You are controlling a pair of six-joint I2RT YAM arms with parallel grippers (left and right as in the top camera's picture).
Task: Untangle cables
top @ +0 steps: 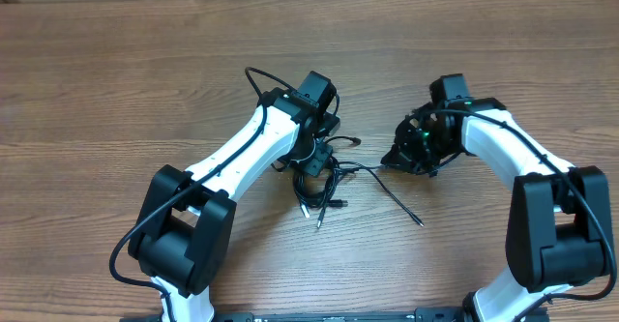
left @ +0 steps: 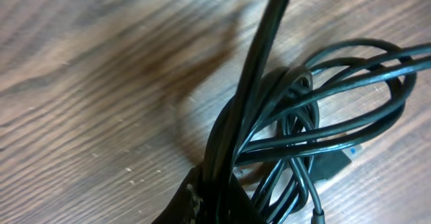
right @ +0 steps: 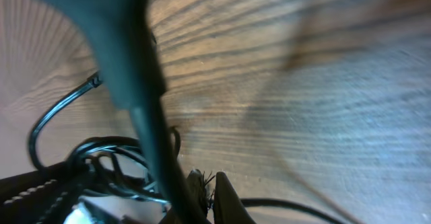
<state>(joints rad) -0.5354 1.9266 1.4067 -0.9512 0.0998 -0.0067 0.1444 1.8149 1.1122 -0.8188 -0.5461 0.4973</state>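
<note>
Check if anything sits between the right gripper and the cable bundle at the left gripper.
A cable strand does. Between the right gripper and the cable bundle it runs across the table. One loose strand from the bundle trails out nearer the arm bases. The left gripper is shut on the bundle.

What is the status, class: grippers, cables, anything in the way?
Left gripper jaws shut on cables, one strand taut. Right gripper jaws shut, seemingly on a strand. Bundle knotted, nothing else in the way.
</note>
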